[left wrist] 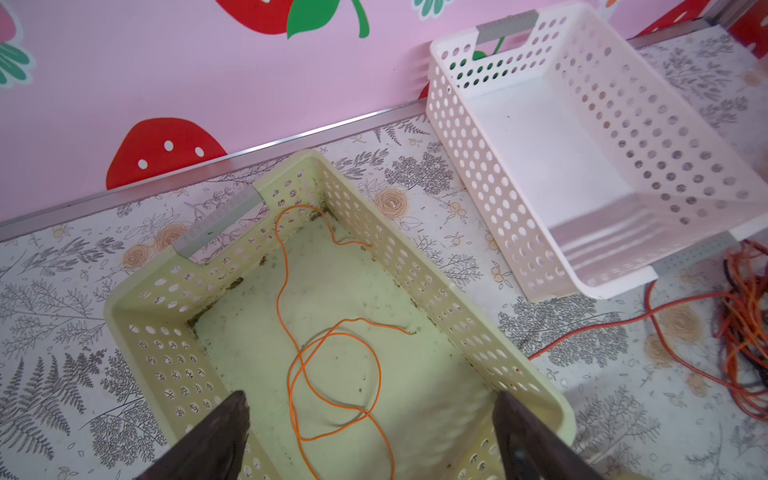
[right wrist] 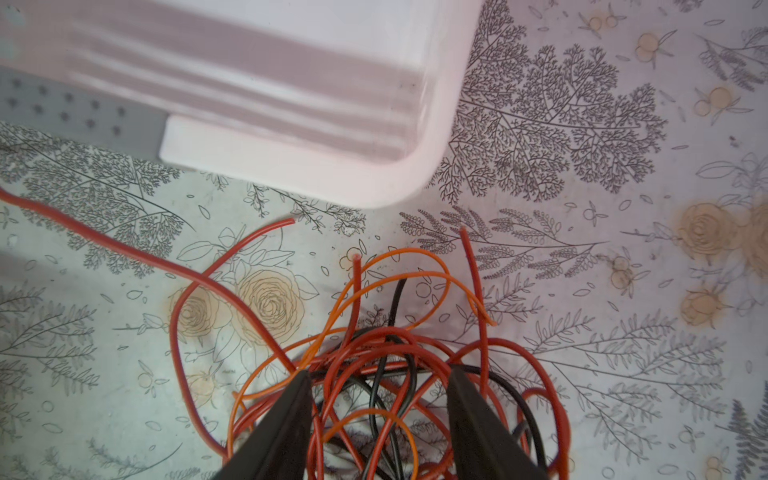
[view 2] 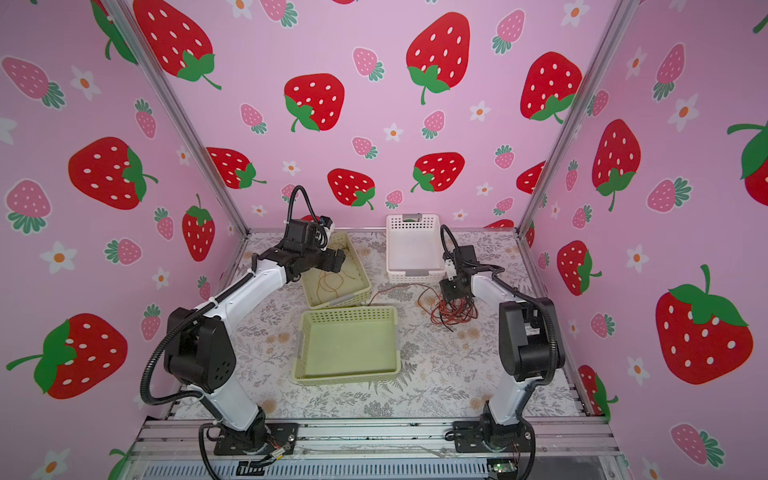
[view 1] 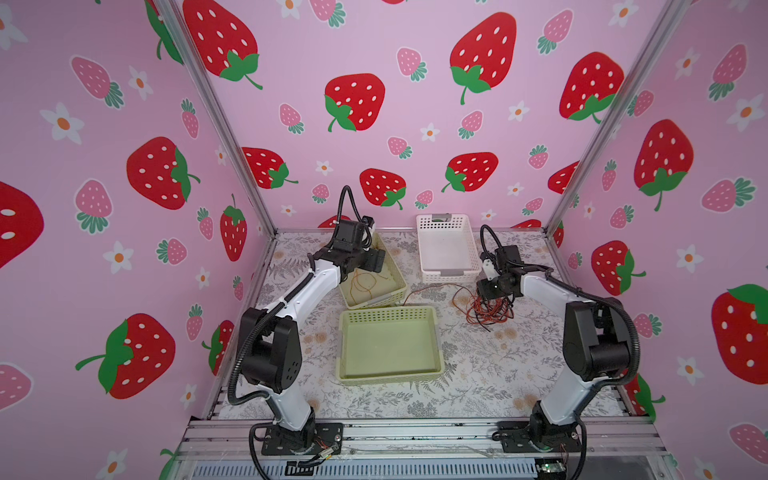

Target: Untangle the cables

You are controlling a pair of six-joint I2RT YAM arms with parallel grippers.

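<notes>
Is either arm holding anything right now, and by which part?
Nothing is held. The left gripper hangs open over the orange cable in the green basket; the right gripper straddles the cable tangle, jaws apart.

Cables (right wrist: 355, 299) partly out of view

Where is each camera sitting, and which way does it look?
Top views: high up, looking down at the table; both arms show.
Left wrist: above the green basket with an orange cable, looking in; left gripper shows.
Right wrist: above the cable tangle; right gripper shows.
Shared: both wrist views see the white basket.
</notes>
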